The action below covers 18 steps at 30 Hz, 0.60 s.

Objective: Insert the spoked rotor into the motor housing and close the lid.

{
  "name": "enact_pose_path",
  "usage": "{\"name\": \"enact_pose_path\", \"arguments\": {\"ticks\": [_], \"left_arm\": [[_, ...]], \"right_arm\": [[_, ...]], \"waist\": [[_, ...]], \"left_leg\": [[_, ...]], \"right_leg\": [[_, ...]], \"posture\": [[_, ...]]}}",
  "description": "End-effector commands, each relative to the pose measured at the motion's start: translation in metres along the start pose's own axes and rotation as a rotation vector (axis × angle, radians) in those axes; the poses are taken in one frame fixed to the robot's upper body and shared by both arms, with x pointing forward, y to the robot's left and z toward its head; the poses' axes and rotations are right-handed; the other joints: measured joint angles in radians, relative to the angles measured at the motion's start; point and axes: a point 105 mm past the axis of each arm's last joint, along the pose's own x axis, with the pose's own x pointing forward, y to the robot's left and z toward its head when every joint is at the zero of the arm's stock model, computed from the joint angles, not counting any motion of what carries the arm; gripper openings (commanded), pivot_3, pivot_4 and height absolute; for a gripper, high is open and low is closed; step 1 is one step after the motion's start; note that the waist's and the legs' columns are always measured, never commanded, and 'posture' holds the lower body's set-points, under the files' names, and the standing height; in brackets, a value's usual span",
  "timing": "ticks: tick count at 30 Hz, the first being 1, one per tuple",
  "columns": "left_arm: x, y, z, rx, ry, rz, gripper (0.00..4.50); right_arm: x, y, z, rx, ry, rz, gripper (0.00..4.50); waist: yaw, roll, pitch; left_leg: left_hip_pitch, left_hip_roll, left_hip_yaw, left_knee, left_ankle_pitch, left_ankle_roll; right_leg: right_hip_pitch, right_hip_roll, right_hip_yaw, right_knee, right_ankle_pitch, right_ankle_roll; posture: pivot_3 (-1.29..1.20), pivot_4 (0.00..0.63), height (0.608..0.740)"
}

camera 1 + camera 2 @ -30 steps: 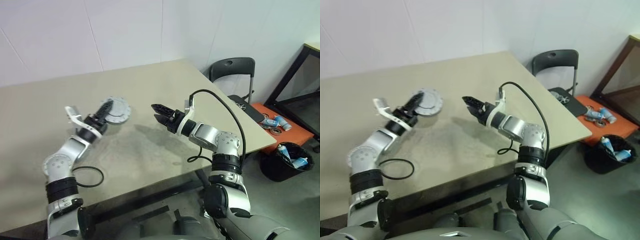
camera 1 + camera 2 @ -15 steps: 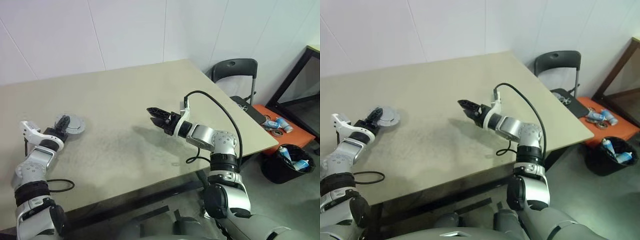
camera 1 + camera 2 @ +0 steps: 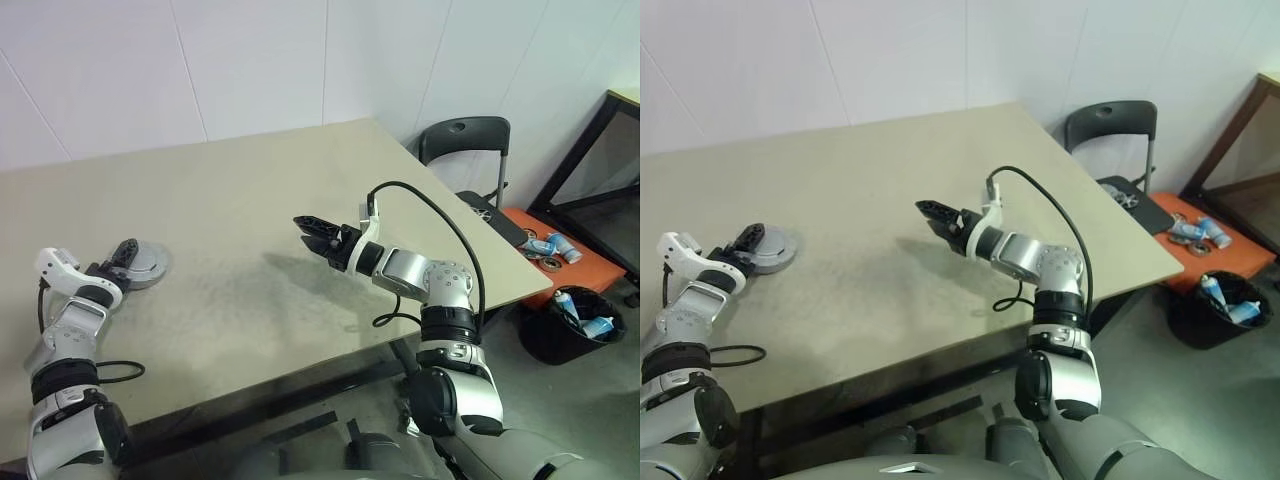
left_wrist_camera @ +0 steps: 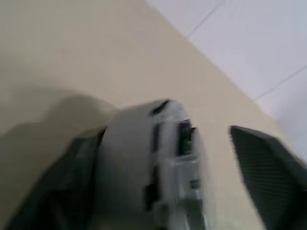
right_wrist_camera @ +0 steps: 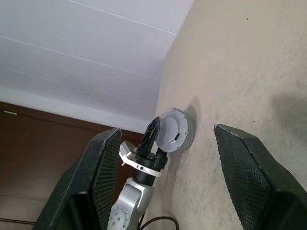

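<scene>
The left gripper (image 3: 125, 250) stood with its two black, ribbed fingers (image 4: 266, 167) apart at the table's left edge, straddling the motor housing (image 4: 165, 148), a short round drum of dull grey metal. In the left wrist view one finger sat clear of the drum's curved side wall, with bare tabletop showing between them. Whether the other finger touched the metal could not be told. The lid (image 3: 152, 260), a flat grey disc with small dark marks near its rim, sat on the drum and faced towards the right arm. The whole piece was tipped up on its edge.

The right gripper (image 3: 304, 229) hovered above the middle of the table, well apart from the housing and pointing across towards it. Its jaws were spread wide with nothing between them, and the cross-hatched inner pads (image 5: 247, 167) were plain in the right wrist view. A glossy black cable (image 3: 440, 205) arched over that arm's silver forearm.

The tabletop was a matte, faintly speckled beige slab with squared edges. A thin black cable loop (image 3: 115, 372) lay on it near the left arm. A wall of smooth white panels (image 3: 250, 60) rose behind. Beyond the table's right corner stood a black moulded chair (image 3: 463, 140), a low orange surface (image 3: 560, 262) holding small items, and a round black bin (image 3: 573, 325).
</scene>
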Motion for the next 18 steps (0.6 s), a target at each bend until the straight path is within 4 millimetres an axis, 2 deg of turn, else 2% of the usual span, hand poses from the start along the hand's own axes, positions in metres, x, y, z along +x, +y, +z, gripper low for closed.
{"name": "enact_pose_path", "arguments": {"ticks": [1,6,11,13,14,16,18], "left_arm": [[-0.001,0.003,0.028,0.059,-0.083,0.017,4.24],[-0.009,0.005,0.051,0.082,-0.111,0.0,4.24],[-0.021,-0.008,0.089,0.11,-0.165,-0.113,4.24],[-0.025,-0.027,0.098,0.109,-0.165,-0.219,4.24],[-0.027,-0.043,0.1,0.113,-0.153,-0.293,4.24],[-0.031,-0.075,0.094,0.14,-0.106,-0.43,4.24],[-0.038,-0.11,0.079,0.174,-0.034,-0.572,4.24]], "right_arm": [[0.003,0.013,0.003,-0.029,-0.006,0.044,3.24],[0.005,0.014,0.002,-0.03,-0.005,0.052,3.24],[0.005,0.016,0.002,-0.035,-0.006,0.064,3.24],[0.004,0.016,0.003,-0.056,-0.002,0.062,3.24],[0.002,0.017,0.003,-0.081,0.005,0.055,3.24],[-0.001,0.019,0.003,-0.143,0.027,0.051,3.24],[-0.006,0.023,0.006,-0.25,0.05,0.035,3.24]], "waist": [[0.0,0.0,0.0],[-0.001,0.0,0.0],[-0.003,0.0,0.0],[-0.003,0.0,0.0],[-0.003,0.0,0.0],[0.0,0.0,0.0],[0.0,0.0,0.0]], "left_leg": [[0.0,0.0,0.0,0.0,0.0,0.0],[-0.001,-0.001,0.0,0.0,-0.001,-0.002],[-0.001,-0.002,0.001,-0.002,-0.001,-0.003],[-0.002,-0.003,0.001,-0.002,-0.001,-0.004],[-0.002,-0.003,0.001,-0.002,-0.002,-0.004],[-0.003,-0.003,0.001,-0.002,-0.002,-0.004],[-0.003,-0.005,0.001,-0.002,-0.003,-0.006]], "right_leg": [[0.0,-0.001,0.0,0.0,0.0,0.0],[-0.001,-0.003,0.0,0.0,0.0,0.0],[-0.002,-0.005,0.0,0.0,0.0,-0.001],[-0.003,-0.005,0.0,-0.001,0.0,-0.001],[-0.003,-0.006,0.0,-0.001,0.0,-0.001],[-0.003,-0.007,0.0,-0.001,0.0,-0.001],[-0.003,-0.01,-0.001,-0.001,0.0,-0.001]], "posture": [[0.0,0.0,0.74],[0.0,0.0,0.74],[0.0,0.0,0.74],[0.0,0.0,0.74],[0.0,0.0,0.74],[0.0,0.0,0.74],[0.0,0.0,0.74]]}}
